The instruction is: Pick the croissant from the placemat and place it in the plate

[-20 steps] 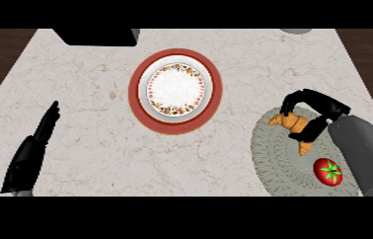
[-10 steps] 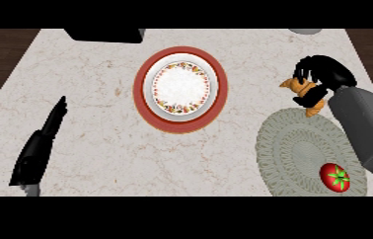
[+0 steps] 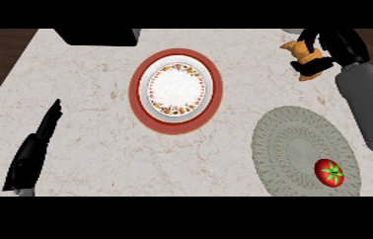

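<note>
My right hand (image 3: 334, 44) is at the upper right of the head view, its fingers curled round the golden-brown croissant (image 3: 304, 59), which hangs above the counter clear of the placemat. The round grey-green placemat (image 3: 302, 151) lies at the lower right with a red tomato (image 3: 329, 172) on its near right part. The plate (image 3: 175, 89), white with a flowered band and a wide red rim, sits at the counter's middle, well to the left of the croissant. My left hand (image 3: 35, 149) rests open at the lower left edge, fingers pointing up.
A dark box-like object (image 3: 98, 36) stands at the counter's far edge, up and left of the plate. A grey object (image 3: 291, 31) shows just at the far right edge beside my right hand. Bare marble counter (image 3: 94, 99) lies between plate and left hand.
My right hand has lifted the croissant off the placemat and carried it up and away toward the far right of the counter. The left hand has stayed nearly still.
</note>
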